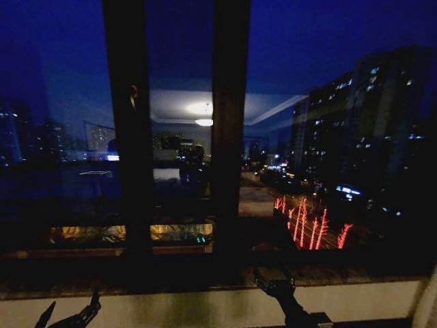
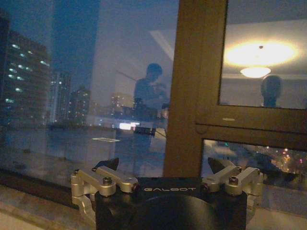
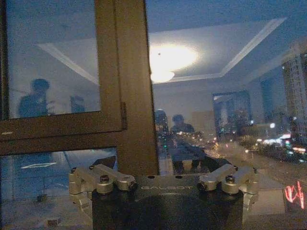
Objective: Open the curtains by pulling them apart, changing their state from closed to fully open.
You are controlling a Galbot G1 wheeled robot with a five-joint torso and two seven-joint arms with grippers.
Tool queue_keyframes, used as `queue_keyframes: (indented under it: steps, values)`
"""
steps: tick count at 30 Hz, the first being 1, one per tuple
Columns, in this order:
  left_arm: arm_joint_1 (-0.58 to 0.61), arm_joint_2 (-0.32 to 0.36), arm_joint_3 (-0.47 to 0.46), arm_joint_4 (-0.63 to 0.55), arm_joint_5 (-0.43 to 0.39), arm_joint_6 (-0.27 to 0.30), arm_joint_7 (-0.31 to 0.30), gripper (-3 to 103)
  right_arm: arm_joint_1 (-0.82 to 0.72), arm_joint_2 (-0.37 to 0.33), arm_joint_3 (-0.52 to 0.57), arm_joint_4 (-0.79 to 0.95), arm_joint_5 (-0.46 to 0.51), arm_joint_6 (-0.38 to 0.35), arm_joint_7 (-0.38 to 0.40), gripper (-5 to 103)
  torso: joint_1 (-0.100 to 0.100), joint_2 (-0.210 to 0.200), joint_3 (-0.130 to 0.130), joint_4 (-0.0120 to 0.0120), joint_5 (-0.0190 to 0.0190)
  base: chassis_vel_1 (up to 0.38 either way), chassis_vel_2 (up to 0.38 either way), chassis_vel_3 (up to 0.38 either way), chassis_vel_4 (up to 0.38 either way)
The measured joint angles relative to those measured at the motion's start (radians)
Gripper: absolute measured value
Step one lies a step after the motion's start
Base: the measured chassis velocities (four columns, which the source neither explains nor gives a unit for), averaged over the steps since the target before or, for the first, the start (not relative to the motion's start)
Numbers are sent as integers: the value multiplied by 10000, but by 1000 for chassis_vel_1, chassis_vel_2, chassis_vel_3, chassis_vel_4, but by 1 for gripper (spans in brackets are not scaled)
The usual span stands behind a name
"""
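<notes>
The window glass (image 1: 328, 137) stands bare, with the night city behind it. Of the curtains, a pale cream strip (image 1: 430, 301) shows at the lower right edge of the head view; the rest lies outside the picture. My left gripper (image 1: 68, 316) sits low at the bottom left, below the sill. My right gripper (image 1: 275, 282) is raised just in front of the sill, right of centre. In the wrist views the left gripper (image 2: 163, 166) and the right gripper (image 3: 157, 164) both face the glass, open, with nothing between their fingers.
Two dark vertical window bars (image 1: 127, 137) (image 1: 229, 137) stand left of centre, one seen close as a brown frame (image 2: 192, 96) (image 3: 129, 86). A pale sill and wall (image 1: 205, 306) run below the glass. Room light and people reflect in the panes.
</notes>
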Motion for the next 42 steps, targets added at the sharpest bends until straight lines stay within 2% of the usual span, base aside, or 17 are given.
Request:
queue_keyframes:
  steps: [8, 16, 22, 42]
  values:
    - [-7, -26, -22, -17, 12, 0, -22, 100, 38, 0, -21, 1, 43, 15, 1, 100, -1, 1, -1, -3, -1, -208, -283, 211, 283]
    - [-32, -28, -25, -5, 46, -5, -36, 100, 7, -3, -41, -190, -197, 458, -139, 100, -2, 1, 0, -5, 4, -168, -196, 161, 212]
    - [-106, -22, 6, 106, 91, -5, -37, 100, -45, 1, -115, -183, -257, 428, -144, 100, 0, 0, 0, -1, -12, 2, 13, 1, -15]
    - [-312, 179, 17, 448, 37, -19, -35, 100, -49, -1, -262, -104, -284, 305, -42, 100, -1, 0, 0, -2, -3, 88, 24, -86, -24]
